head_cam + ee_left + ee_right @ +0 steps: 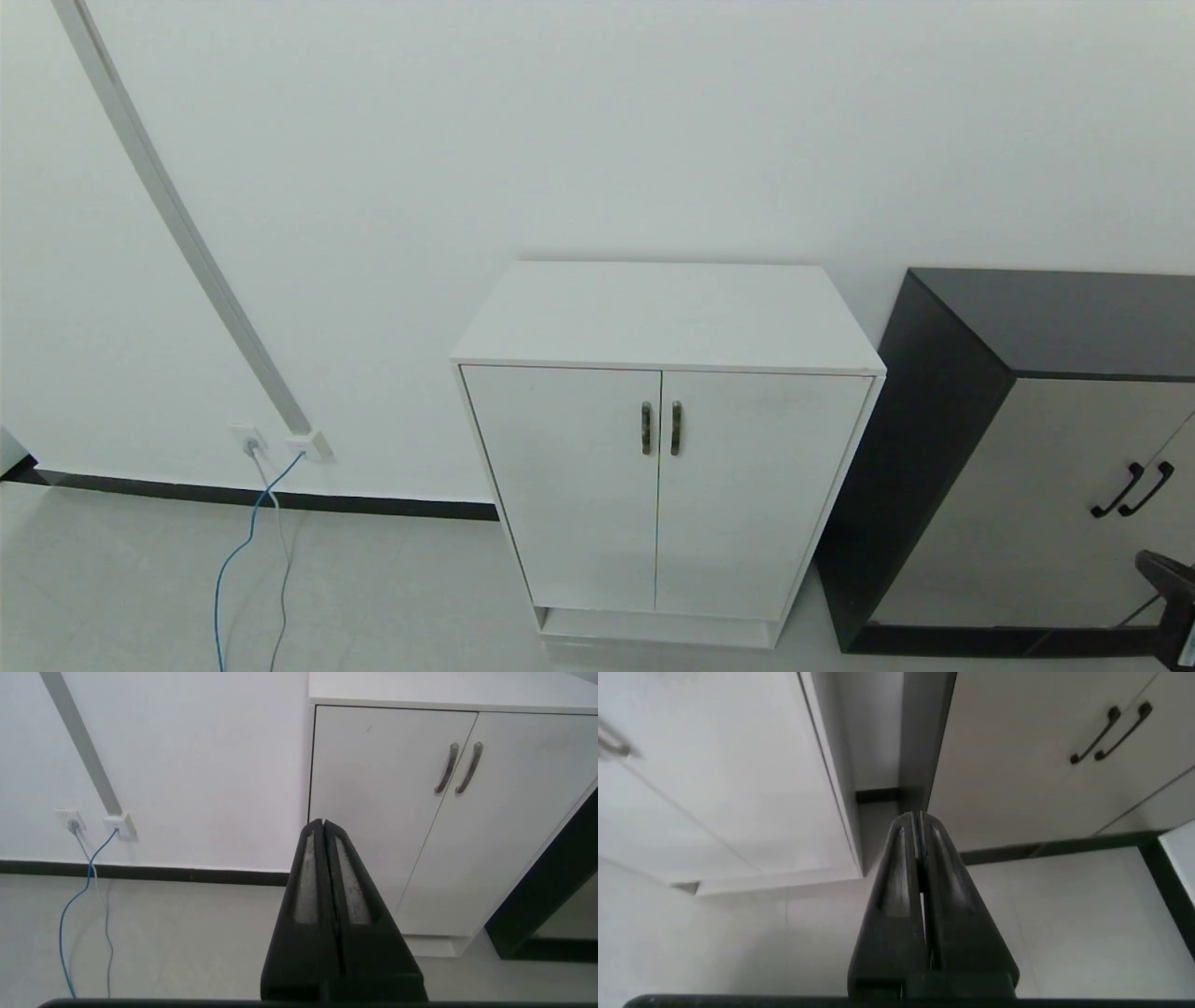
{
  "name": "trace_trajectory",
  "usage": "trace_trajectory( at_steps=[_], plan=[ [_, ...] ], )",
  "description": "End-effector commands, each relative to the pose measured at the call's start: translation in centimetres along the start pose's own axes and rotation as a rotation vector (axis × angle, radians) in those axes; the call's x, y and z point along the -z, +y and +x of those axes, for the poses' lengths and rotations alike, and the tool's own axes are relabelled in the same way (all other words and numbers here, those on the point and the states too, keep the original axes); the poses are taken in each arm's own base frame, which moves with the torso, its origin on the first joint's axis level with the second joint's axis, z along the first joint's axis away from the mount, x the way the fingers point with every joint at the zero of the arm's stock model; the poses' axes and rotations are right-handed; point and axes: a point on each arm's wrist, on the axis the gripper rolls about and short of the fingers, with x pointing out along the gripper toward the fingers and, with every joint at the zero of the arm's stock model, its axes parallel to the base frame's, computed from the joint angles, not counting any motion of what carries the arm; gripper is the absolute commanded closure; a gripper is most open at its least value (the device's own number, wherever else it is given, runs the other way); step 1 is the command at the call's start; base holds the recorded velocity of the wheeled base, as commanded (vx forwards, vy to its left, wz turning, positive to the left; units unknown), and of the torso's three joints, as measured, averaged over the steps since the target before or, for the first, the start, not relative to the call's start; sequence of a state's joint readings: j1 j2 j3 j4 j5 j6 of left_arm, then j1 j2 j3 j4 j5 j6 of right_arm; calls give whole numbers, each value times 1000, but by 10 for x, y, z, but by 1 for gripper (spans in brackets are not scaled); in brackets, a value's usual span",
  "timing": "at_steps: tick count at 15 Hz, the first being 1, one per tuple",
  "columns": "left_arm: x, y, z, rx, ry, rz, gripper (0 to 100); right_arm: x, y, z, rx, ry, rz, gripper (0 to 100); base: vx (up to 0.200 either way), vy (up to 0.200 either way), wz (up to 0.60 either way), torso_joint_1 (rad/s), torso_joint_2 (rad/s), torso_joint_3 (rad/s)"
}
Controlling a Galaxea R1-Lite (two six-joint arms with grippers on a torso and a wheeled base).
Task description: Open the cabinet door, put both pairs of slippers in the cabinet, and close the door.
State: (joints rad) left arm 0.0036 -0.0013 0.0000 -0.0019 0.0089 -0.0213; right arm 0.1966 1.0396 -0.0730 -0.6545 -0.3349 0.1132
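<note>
Against the far wall: white cabinet (569,485), both doors closed, handles (646,428) side by side at the middle seam.
Right of it: black cabinet (934,420), just beside, doors closed.
Far left: sockets (247,437), cables (224,569) trailing to the floor.
Left gripper (322,826): fingers pressed together, holding nothing, near the white cabinet's left front.
Right gripper (922,819): fingers pressed together, holding nothing, low before the gap between cabinets.

Pale, glossy tiled floor (401,597). Carries a white cabinet (667,485) with both doors shut, backed against the wall (560,140), and just beside it a black cabinet (943,448) with grey doors. Also bears a blue cable (218,597) and a grey cable (285,588), trailing down from the wall sockets (247,437).
</note>
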Motion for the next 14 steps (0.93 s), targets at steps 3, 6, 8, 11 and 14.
trace_trajectory(
  at_steps=[3, 6, 8, 11, 14],
  plan=[
    [0, 0, 0, 0, 2, 0, 100, 7, -14, -42, -71, -54, 20, 100, 0, 0, 0, 0, 0, 0],
    [0, 0, 0, 0, 2, 0, 100, 22, -20, -62, -180, -43, 16, 100, 0, 0, 0, 0, 0, 0],
    [0, 0, 0, 0, 0, 0, 100, 32, -23, -70, -233, -37, 11, 100, 0, 0, 0, 0, 0, 0],
    [0, 0, 0, 0, 2, 0, 100, 50, -27, -79, -267, -1, -22, 100, 0, 0, 0, 0, 0, 0],
    [0, 0, 0, 0, 0, 0, 100, 69, -31, -84, -280, -4, -62, 100, 0, 0, 0, 0, 0, 0]
  ],
)
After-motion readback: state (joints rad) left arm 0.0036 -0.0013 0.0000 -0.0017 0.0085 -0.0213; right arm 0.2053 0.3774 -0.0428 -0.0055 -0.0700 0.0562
